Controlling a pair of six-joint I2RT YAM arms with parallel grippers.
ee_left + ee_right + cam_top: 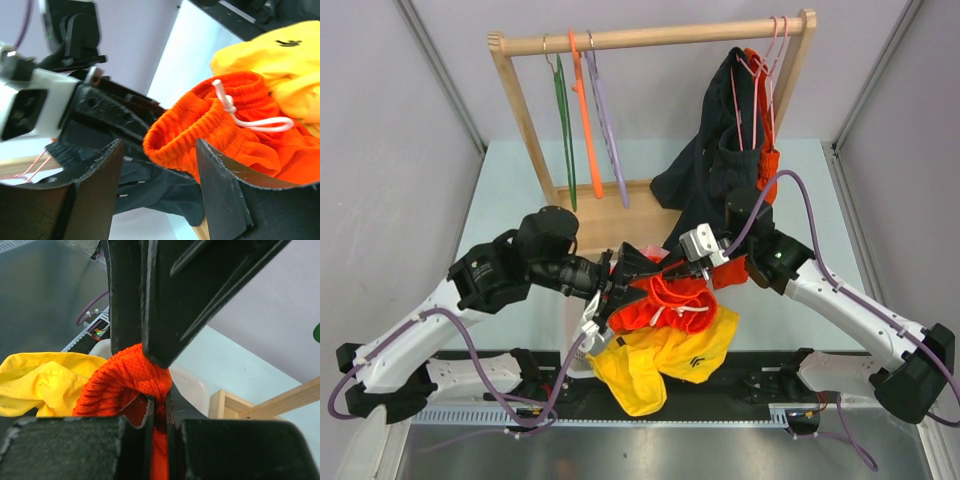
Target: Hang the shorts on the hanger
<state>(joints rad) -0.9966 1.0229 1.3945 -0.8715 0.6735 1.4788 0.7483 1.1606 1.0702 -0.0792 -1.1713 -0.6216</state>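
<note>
The orange shorts (665, 302) with a white drawstring (260, 122) hang bunched between my two grippers, in front of the rack. My right gripper (159, 401) is shut on a fold of their ribbed waistband (125, 377); in the top view it (668, 266) reaches in from the right. My left gripper (159, 146) is open, its fingertips (212, 165) on either side of the waistband's edge (200, 125) without clamping it; it shows in the top view (632, 270). The orange hanger (586, 120) hangs empty on the rail, between the green and lilac hangers.
Yellow shorts (660, 362) lie under the orange ones at the table's near edge. A green hanger (563, 130) and a lilac hanger (608, 130) hang on the wooden rack (650, 38). A dark garment (705, 165) and a red-orange garment (767, 165) hang on pink hangers at the right.
</note>
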